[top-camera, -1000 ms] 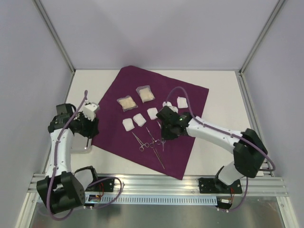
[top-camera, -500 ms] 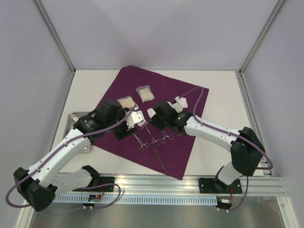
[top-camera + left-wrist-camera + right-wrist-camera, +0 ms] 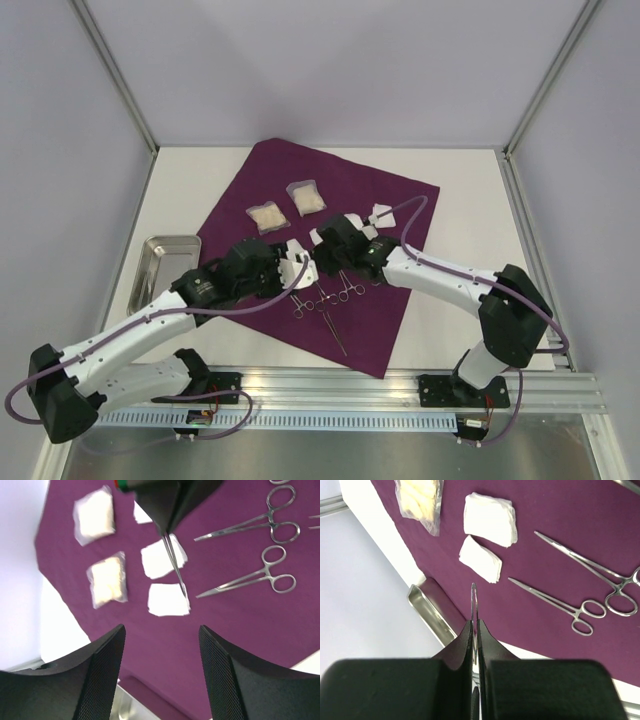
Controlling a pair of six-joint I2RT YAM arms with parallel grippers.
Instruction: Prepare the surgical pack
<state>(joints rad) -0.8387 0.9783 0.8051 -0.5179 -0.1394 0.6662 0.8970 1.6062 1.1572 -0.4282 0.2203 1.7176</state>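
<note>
Your purple drape [image 3: 390,195] lies spread flat. Left gripper [image 3: 161,632] reaches from 8 o'clock — fingers wide, empty; right gripper [image 3: 475,630], from 4 o'clock, pinches a thin metal tool [image 3: 473,597].

Table [image 3: 455,190]: white, flat.

Tray [image 3: 152,250]: shallow rectangular steel, on the table's left side, partly hidden from above.

Packets: two, clear, with pale tan contents. The left packet [image 3: 266,217] and the right packet [image 3: 307,197] lie side by side, apart.

Pads: white folded gauze. The upper pad [image 3: 160,560] and lower pad [image 3: 168,600] lie close together, not touching, just beside the packets. A far pad [image 3: 382,211] lies well to the right.

Forceps: three ring-handled steel pairs, first forceps [image 3: 250,527], second forceps [image 3: 247,580] and third forceps, roughly parallel, tips toward the pads.

Straight instrument [image 3: 335,335]: thin, nearest the front.

Tool [image 3: 172,562]: slim steel, tip over the lower pad's corner; contact cannot be confirmed.
</note>
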